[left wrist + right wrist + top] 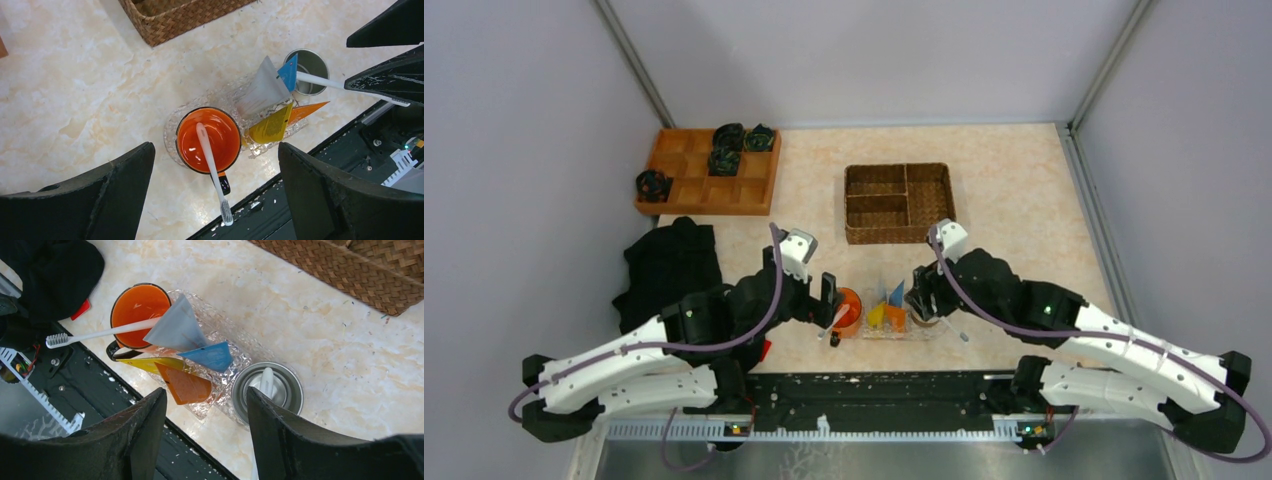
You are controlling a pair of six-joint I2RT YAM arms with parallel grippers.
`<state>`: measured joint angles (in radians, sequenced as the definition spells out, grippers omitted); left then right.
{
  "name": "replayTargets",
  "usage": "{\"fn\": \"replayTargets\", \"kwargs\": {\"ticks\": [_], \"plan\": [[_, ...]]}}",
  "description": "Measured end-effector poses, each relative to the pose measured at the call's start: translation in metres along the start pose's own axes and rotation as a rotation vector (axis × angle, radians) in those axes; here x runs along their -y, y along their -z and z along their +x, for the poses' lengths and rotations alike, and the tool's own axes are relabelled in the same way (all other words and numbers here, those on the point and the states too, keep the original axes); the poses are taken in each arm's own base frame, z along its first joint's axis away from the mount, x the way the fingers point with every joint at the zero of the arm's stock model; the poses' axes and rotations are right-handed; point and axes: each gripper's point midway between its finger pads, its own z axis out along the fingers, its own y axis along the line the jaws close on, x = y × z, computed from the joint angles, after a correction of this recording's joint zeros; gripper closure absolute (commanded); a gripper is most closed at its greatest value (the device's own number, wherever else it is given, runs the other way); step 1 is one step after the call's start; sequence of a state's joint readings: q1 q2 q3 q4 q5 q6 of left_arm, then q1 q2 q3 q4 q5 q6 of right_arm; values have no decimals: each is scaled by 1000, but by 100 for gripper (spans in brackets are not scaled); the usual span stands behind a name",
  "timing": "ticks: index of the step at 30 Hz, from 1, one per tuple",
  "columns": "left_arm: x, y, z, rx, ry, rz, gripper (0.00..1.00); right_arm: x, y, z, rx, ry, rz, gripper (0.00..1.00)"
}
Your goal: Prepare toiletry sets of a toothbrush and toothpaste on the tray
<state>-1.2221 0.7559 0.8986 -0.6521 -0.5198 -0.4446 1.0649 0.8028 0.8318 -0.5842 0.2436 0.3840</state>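
The marbled beige surface (1014, 200) carries the clear bumpy tray (227, 327) right beneath my left hand (829, 300) and right hand (921, 293). The wicker basket (899, 203) sits beyond my right hand. The orange wooden tray (694, 185) lies far beyond my left hand, and a black cloth (669, 265) lies just outside it.

A: How many toothbrushes (210, 160) do you count?
B: Two. Tubes (260, 92), four: one grey, one blue (289, 72), one yellow (270, 127), one orange (307, 110).
A: Cups?
B: One orange mug (190, 140), one steel cup (315, 62). One clear tray (172, 125) too.
A: And the rest?
B: One wicker basket (894, 238), one wooden tray (694, 165), four black lumps (723, 161), one black cloth (669, 270).
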Motion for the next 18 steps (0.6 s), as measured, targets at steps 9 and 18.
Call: {"fn": "replayTargets", "kwargs": {"ticks": [9,18], "plan": [[-9,0,2,0,27,-40,1,-7,-17,0,-17,2,-24,39],[-85,-34,-17,-20,140,-206,1,49,-39,-25,13,-154,51,43]]}}
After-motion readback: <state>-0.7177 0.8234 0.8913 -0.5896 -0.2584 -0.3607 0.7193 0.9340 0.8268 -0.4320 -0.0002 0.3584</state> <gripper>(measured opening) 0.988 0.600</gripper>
